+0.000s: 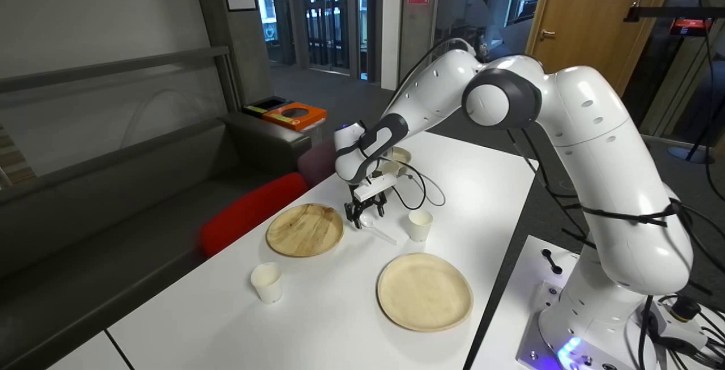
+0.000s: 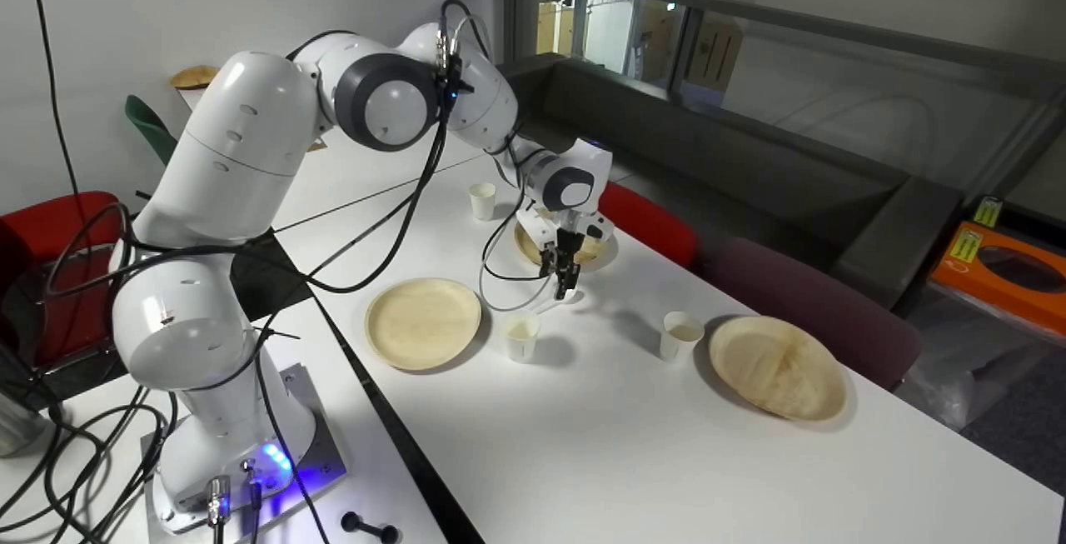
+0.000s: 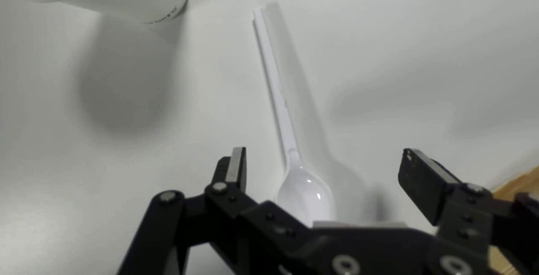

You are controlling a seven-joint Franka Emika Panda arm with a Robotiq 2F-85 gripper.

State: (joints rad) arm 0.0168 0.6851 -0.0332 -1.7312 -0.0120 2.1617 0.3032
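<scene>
The gripper [image 3: 323, 161] hangs low over the white table [image 1: 328, 319], its jaws spread wide, pinching nothing. Below them a spoon [image 3: 288, 132] lies on the table; seen from the wrist, its bowl shows between the jaws, partly hidden by the gripper's body, and its handle runs out past them. In an exterior view, a cup [image 1: 420, 226] stands upright just right of the handle's end, and a wooden plate [image 1: 306, 230] sits to the left of the gripper. Nearer to me are a pale plate [image 1: 425, 292] on the right and a second cup [image 1: 266, 283] on the left. A red chair [image 1: 249, 211] stands at the table's left edge.
</scene>
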